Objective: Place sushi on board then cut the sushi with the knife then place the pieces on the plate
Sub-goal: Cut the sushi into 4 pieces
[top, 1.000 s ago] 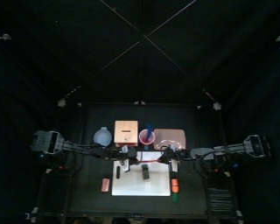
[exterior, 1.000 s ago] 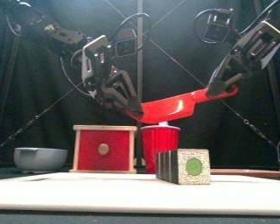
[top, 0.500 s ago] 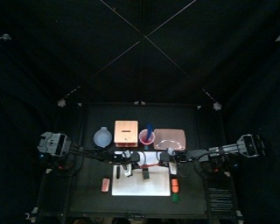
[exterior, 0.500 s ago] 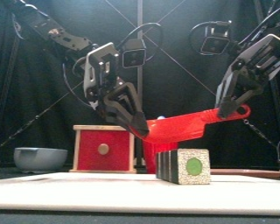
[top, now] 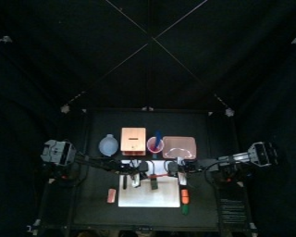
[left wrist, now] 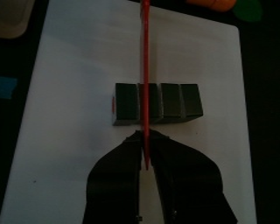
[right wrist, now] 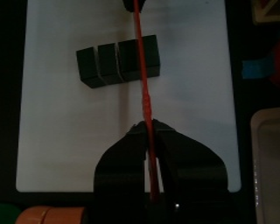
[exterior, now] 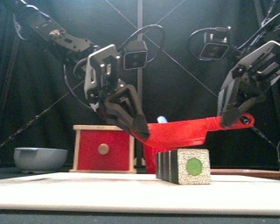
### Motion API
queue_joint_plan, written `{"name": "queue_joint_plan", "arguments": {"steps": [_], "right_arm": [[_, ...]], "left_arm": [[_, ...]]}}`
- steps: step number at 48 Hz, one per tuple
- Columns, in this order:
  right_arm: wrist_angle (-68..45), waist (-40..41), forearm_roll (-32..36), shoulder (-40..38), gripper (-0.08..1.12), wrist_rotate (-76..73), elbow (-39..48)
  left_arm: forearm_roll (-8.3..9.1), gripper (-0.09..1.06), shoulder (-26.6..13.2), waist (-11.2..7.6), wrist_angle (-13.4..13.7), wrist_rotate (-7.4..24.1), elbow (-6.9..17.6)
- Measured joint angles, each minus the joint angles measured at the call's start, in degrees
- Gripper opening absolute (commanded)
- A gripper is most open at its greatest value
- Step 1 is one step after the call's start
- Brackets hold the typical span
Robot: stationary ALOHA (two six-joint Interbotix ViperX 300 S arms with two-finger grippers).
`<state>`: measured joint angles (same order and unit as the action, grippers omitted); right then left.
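Sushi (exterior: pixel 187 165) sits on the white board (exterior: pixel 73 185), a short roll of dark green blocks lying on its side with a green-centred end toward the front. In the left wrist view the sushi (left wrist: pixel 160 99) lies near the middle of the board (left wrist: pixel 60 114), and the blocks are slightly parted from each other.

The red knife (exterior: pixel 189 131) is held level just above the roll, slung between the two arms. Whether the blade touches the top of the blocks cannot be told.

The left gripper (exterior: pixel 136 122) comes down from the left, its jaws closed tight on the blade end. The right gripper (exterior: pixel 236 112) comes down from the right, its jaws clamped on the handle end. In the left wrist view the knife (left wrist: pixel 143 52) runs straight out from the left gripper (left wrist: pixel 143 150) and crosses the roll. The right wrist view shows the same: the knife (right wrist: pixel 140 70) runs from the right gripper (right wrist: pixel 149 142) across the sushi (right wrist: pixel 116 59).

Behind the board stand the wooden box (exterior: pixel 105 149) with its red front, the red cup (exterior: pixel 156 156) beside it, and the bowl (exterior: pixel 39 158) at far left. From above, the pink tray (top: pixel 179 146) lies right of the cup (top: pixel 155 143). A small orange toy (top: pixel 112 194) lies left of the board (top: pixel 138 198), and another small toy (top: pixel 185 197) lies at its right edge.
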<state>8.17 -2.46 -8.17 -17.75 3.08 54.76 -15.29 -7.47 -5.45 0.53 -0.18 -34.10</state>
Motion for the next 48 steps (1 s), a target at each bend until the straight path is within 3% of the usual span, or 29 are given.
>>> {"name": "queue_joint_plan", "arguments": {"steps": [25,48], "right_arm": [[0.1,0.4,0.1,2.0,0.42,0.0,-0.3],[0.0,0.4,-0.1,5.5,0.42,0.2,-0.5]], "left_arm": [[-0.88,0.50,-0.4,-0.09,0.0,0.0,0.0],[-1.23,0.50,-3.6,-0.09,-0.1,0.0,0.5]]}}
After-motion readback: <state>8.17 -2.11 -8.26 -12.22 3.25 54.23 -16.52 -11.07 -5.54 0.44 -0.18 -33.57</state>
